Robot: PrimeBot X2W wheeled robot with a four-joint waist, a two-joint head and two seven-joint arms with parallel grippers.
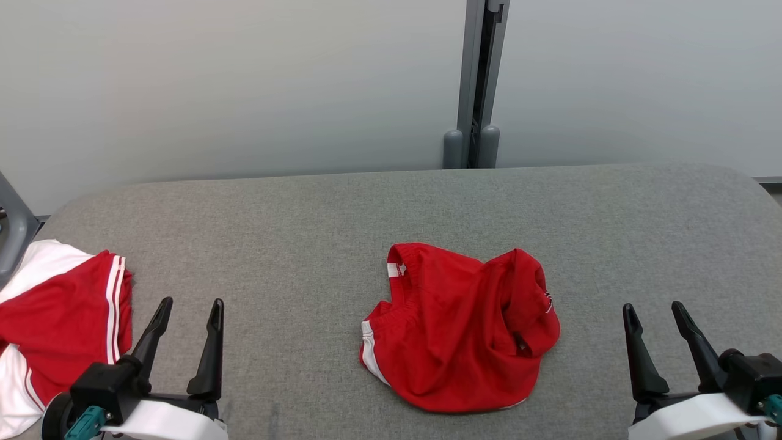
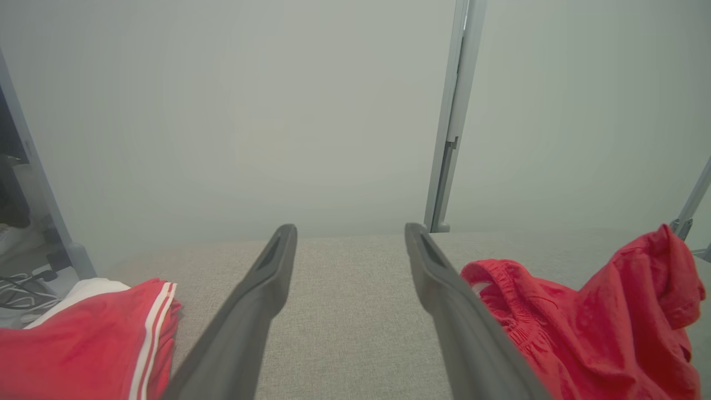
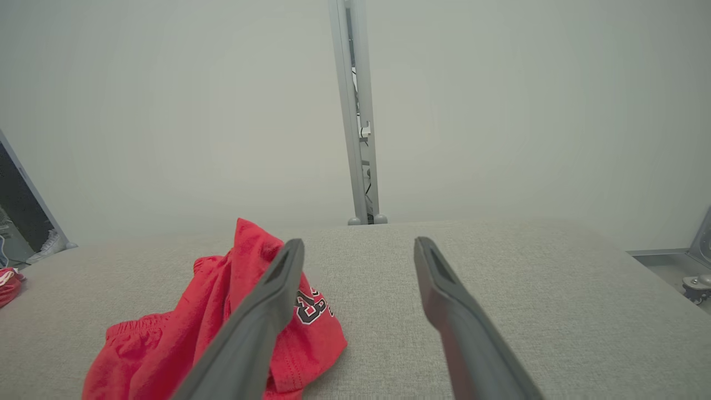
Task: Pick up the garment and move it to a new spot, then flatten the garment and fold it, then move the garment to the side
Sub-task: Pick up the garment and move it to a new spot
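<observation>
A crumpled red garment (image 1: pixel 461 327) with white trim lies bunched at the middle of the grey table (image 1: pixel 305 232). It rises to the right in the left wrist view (image 2: pixel 589 328) and to the left in the right wrist view (image 3: pixel 222 328), where a black and white print shows. My left gripper (image 1: pixel 189 308) stands open at the lower left, well left of the garment. My right gripper (image 1: pixel 657 311) stands open at the lower right, right of it. Nothing sits between either pair of fingers.
A second red and white garment (image 1: pixel 58 318) lies flat at the table's left edge, just left of my left gripper, seen also in the left wrist view (image 2: pixel 83 344). A grey post (image 1: pixel 473 85) stands behind the table against a pale wall.
</observation>
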